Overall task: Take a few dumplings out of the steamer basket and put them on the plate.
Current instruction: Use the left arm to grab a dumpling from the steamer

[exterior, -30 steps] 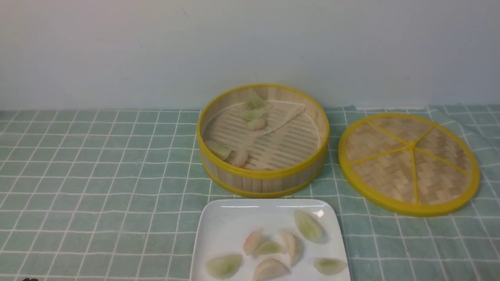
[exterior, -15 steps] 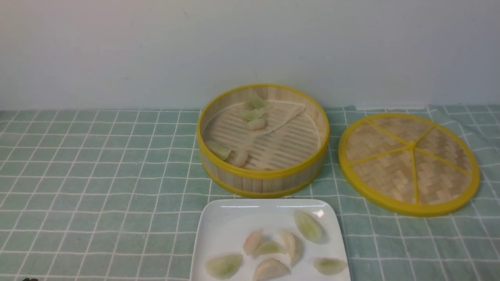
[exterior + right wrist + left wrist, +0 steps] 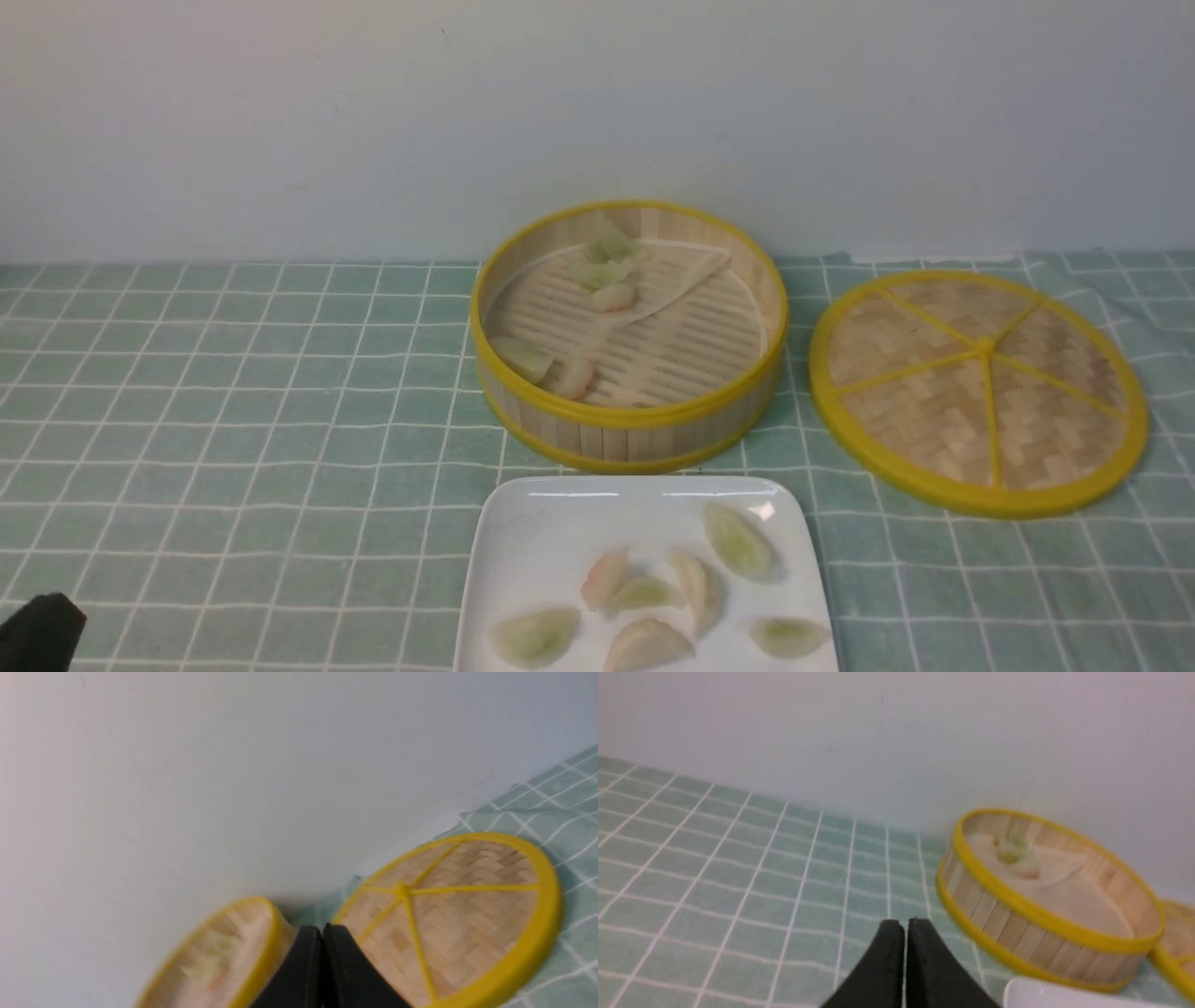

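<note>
The steamer basket (image 3: 630,425) stands at the table's middle, its pale liner folded back, with several pale green and pink dumplings (image 3: 611,297) inside along its far and left wall. In front of it the white square plate (image 3: 541,537) carries several more dumplings (image 3: 738,541). My left gripper (image 3: 905,924) is shut and empty, low over the cloth to the left of the basket (image 3: 999,905); only a black tip (image 3: 37,635) shows at the front view's bottom left corner. My right gripper (image 3: 322,930) is shut and empty, with the basket (image 3: 252,947) and the lid beyond it.
The flat woven lid (image 3: 976,387) with yellow spokes lies right of the basket, also in the right wrist view (image 3: 458,914). A green checked cloth (image 3: 233,420) covers the table and wrinkles at the far right. A pale wall rises close behind the basket.
The black tip of my left gripper has risen into the front view's bottom left corner. Basket, plate, dumplings and lid have not moved.
</note>
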Controlling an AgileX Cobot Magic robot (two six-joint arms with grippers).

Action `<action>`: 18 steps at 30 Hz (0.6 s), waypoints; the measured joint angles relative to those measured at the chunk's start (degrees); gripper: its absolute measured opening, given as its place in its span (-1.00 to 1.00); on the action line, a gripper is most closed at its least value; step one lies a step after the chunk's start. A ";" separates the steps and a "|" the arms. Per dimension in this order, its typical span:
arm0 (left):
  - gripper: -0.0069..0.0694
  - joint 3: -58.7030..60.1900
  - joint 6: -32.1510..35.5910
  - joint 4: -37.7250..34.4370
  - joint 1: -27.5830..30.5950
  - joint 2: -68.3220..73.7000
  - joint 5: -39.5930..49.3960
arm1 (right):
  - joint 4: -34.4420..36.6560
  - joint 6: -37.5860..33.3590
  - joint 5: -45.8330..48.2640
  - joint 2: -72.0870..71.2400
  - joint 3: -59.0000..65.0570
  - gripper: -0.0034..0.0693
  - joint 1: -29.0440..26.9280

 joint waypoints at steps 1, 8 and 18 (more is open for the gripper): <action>-0.83 0.00 -0.19 -0.76 0.00 0.00 -1.32 | 2.65 1.02 -1.07 0.00 0.00 -0.94 0.00; -0.83 -0.48 -0.88 -2.92 0.00 0.00 -21.35 | 10.85 3.35 -6.07 0.00 0.00 -0.94 0.00; -0.83 -34.68 0.59 1.83 0.00 25.47 19.02 | -1.08 -7.22 22.66 9.67 -25.90 -0.94 1.76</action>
